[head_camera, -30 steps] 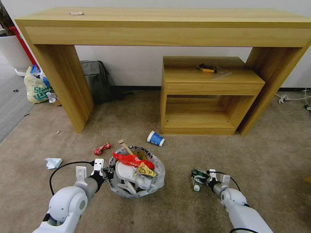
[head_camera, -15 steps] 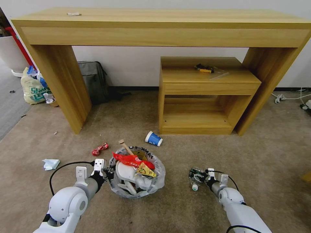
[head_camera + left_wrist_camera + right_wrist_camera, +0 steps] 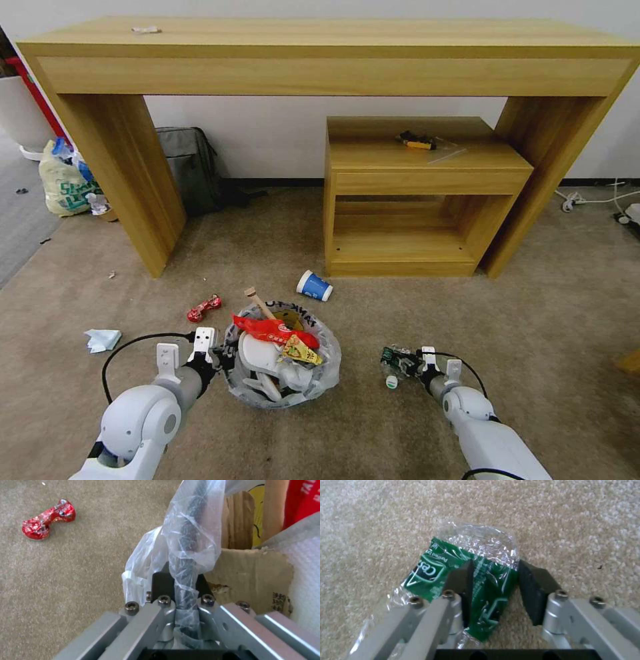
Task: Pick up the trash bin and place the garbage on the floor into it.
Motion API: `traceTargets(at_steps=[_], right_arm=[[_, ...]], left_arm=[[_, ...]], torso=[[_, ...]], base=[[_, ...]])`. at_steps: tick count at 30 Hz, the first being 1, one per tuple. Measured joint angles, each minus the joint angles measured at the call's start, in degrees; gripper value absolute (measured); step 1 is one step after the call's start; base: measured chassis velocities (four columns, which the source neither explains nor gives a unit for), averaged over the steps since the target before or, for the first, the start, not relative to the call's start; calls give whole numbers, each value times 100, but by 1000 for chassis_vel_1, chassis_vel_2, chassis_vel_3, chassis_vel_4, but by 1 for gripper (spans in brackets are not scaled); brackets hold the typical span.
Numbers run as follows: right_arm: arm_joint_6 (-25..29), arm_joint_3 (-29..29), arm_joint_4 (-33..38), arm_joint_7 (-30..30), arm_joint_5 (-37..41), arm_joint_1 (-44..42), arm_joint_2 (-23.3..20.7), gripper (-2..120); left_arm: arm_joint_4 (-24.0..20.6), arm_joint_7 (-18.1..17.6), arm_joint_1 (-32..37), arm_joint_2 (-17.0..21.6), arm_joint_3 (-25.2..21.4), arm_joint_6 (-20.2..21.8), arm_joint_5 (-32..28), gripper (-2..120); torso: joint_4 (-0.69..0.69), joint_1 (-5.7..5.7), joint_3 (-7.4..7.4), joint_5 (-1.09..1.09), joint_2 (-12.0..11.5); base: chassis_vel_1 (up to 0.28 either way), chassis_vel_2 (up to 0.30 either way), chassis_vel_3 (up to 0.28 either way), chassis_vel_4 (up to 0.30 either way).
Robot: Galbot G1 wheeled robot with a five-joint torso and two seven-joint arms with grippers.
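Left end effector (image 3: 178, 583): fingers together, clamped on the rim of the trash bin (image 3: 250, 393) through its plastic bag (image 3: 186, 537). In the head view this end effector (image 3: 217, 350) sits at the bin's left side, low over the floor (image 3: 373, 433). Just past its fingers, inside the bin: a cardboard piece (image 3: 253, 572), a wooden stick (image 3: 259, 303) poking up, a red wrapper (image 3: 273, 329), a yellow wrapper (image 3: 298, 349) and a white slipper (image 3: 257, 353). Farther out on the carpet beyond this end effector lies a crushed red can (image 3: 204, 307); off to its outer side, a crumpled paper (image 3: 101, 339).

Right end effector (image 3: 493, 590): fingers apart, straddling the green crushed bottle (image 3: 470, 580); one pad touches the label, the other pad (image 3: 533, 590) stands just off it. In the head view it (image 3: 412, 363) is down at the floor with the bottle (image 3: 395, 362) at its tip, white cap toward the robot. The bottle lies on the carpet, well apart from the bin, to the bin's right.

Beyond both end effectors: a blue paper cup (image 3: 313, 285) on its side, between the bin and a small wooden shelf unit (image 3: 420, 200). A long wooden desk (image 3: 327, 57) spans above that. A grey backpack (image 3: 190, 167) leans by the desk's left leg, and a tied shopping bag (image 3: 65, 183) sits farther left.
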Motion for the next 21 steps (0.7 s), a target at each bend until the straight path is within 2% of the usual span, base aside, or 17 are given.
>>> traceTargets(at_steps=[13, 21], right_arm=[[-111, 186, 716, 234, -117, -340, -162, 0], [-19, 411, 1360, 261, -291, -539, -339, 0]], left_arm=[[-30, 0, 21, -15, -19, 0, -1, 0], [-34, 3, 28, 1, -26, 0, -1, 0]], torso=[[-3, 1, 2, 2, -3], [-4, 1, 1, -3, -3]], base=[[0, 0, 0, 0], [0, 0, 0, 0]])
